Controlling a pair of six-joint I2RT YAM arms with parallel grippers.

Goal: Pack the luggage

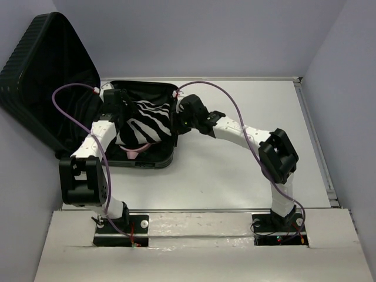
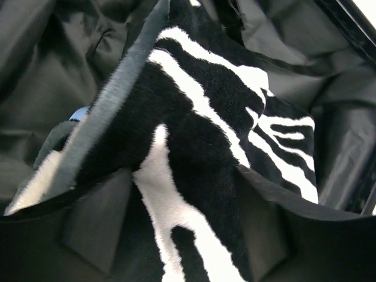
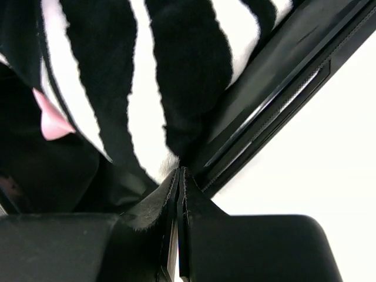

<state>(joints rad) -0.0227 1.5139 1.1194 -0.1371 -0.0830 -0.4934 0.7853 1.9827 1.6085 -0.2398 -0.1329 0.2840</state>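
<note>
Right, your suitcase (image 1: pixel 59 76) lies open at ten o'clock on the bench (image 1: pixel 235 176), lid propped up on its nine o'clock side and the lined lower shell facing up. A zebra-striped cloth (image 1: pixel 147 120) is bunched inside that shell, and a curved pink object (image 3: pixel 50 120) pokes out at its six o'clock edge.

Your left tool (image 2: pixel 179 176) is down in the shell with its jaws apart, the plush cloth filling the gap between them. Your right tool (image 3: pixel 179 170) sits at the shell's three o'clock rim with its jaws pressed together. The cloth's edge meets their tips, but you cannot tell whether a fold is caught there.

The step in hand looks like tucking the cloth down flat. Close the left tool on a thick fold, not on the lining beneath. Press toward the shell's middle, and make sure no cloth lies over the three o'clock rim, where it could jam the lid.
</note>
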